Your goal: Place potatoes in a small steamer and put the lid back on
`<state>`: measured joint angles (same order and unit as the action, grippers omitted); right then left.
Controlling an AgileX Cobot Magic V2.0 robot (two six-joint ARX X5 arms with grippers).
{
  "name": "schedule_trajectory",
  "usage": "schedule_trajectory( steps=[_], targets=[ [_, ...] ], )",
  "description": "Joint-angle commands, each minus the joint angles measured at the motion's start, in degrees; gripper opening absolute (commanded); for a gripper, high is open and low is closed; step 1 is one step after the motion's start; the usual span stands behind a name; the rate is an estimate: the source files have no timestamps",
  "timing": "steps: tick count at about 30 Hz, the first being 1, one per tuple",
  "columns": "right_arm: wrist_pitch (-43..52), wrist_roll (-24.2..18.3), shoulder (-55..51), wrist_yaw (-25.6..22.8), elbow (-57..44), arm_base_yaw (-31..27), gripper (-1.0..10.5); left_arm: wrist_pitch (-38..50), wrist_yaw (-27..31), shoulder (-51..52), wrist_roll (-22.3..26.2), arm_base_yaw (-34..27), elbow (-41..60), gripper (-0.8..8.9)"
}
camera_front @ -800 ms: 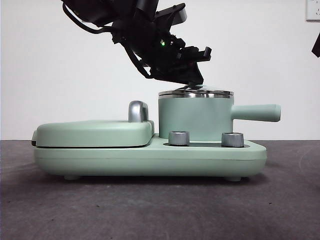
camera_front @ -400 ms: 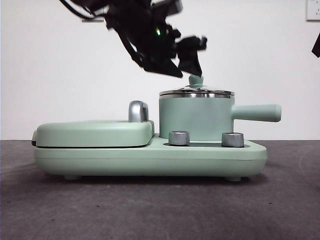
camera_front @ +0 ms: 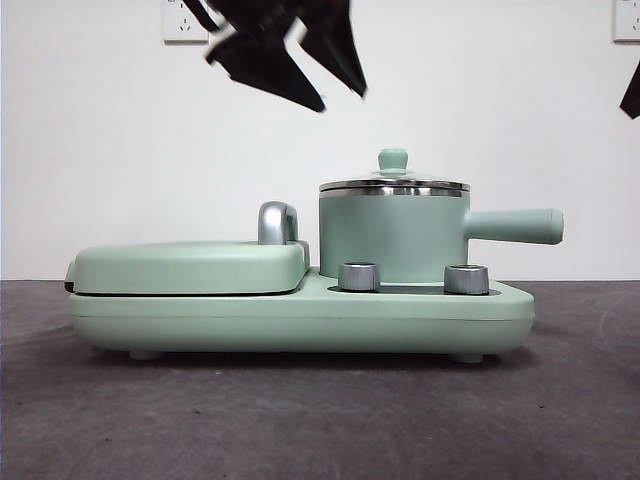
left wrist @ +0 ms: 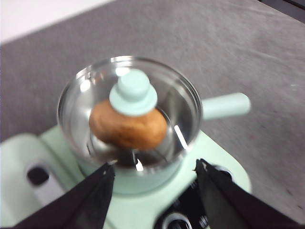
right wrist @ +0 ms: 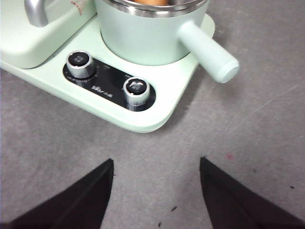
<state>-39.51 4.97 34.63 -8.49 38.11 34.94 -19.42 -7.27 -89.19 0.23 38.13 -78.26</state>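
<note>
The small steamer (camera_front: 392, 235), a mint-green pot with a straight side handle (camera_front: 515, 226), stands on the right of the appliance base. Its glass lid (camera_front: 393, 184) sits flat on the steel rim, with the green knob (left wrist: 133, 93) free. Through the glass, in the left wrist view, the orange-brown potato (left wrist: 129, 130) lies inside the pot. My left gripper (camera_front: 338, 95) hangs open well above and to the left of the knob, holding nothing. My right gripper (right wrist: 156, 161) is open over the bare table in front of the appliance and shows only as a black tip (camera_front: 632, 95) in the front view.
A flat griddle cover (camera_front: 190, 265) with a chrome handle (camera_front: 277, 222) fills the left of the base (camera_front: 300, 325). Two steel dials (camera_front: 358, 276) (camera_front: 465, 279) sit in front of the pot. Grey tabletop surrounds the appliance, with a white wall behind.
My left gripper let go of the lid's knob and rose up and to the left. The lid stays seated on the steamer.
</note>
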Motion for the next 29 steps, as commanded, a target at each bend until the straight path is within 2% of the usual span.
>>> schedule_trajectory(
  steps=[1, 10, 16, 21, 26, 27, 28, 29],
  targets=[
    [2.05, 0.13, 2.03, 1.73, 0.46, 0.57, 2.9, -1.64, -0.39, 2.91, -2.51, 0.02, 0.48, 2.79],
    [15.63, -1.07, 10.16, 7.54, 0.55, 0.57, 2.9, 0.07, -0.02, 19.52, -6.62, -1.81, 17.42, 2.79],
    [21.35, -1.07, 15.74, 10.47, 0.7, 0.57, 2.9, 4.44, 0.42, 31.54, -12.13, -2.19, 29.66, 2.79],
    [23.82, -1.05, 19.23, 11.52, 0.83, 0.57, 2.9, 3.28, 1.7, 36.81, -13.68, -2.16, 34.18, 2.79],
    [23.93, -0.85, 19.54, 11.82, 0.83, 0.57, 2.9, 0.83, 1.68, 37.2, -12.74, -2.16, 34.32, 2.77],
    [23.89, -0.85, 19.45, 11.93, 0.83, 0.57, 2.6, 0.63, 1.66, 37.2, -12.57, -2.16, 34.32, 2.58],
    [23.91, -0.85, 19.15, 11.78, 0.83, 0.55, 1.4, 0.55, 1.66, 37.2, -11.98, -2.16, 34.32, 1.44],
    [24.06, -0.87, 18.97, 11.56, 0.83, 0.55, -0.1, 0.57, 1.64, 37.2, -11.61, -2.16, 34.32, -0.24]
  ],
)
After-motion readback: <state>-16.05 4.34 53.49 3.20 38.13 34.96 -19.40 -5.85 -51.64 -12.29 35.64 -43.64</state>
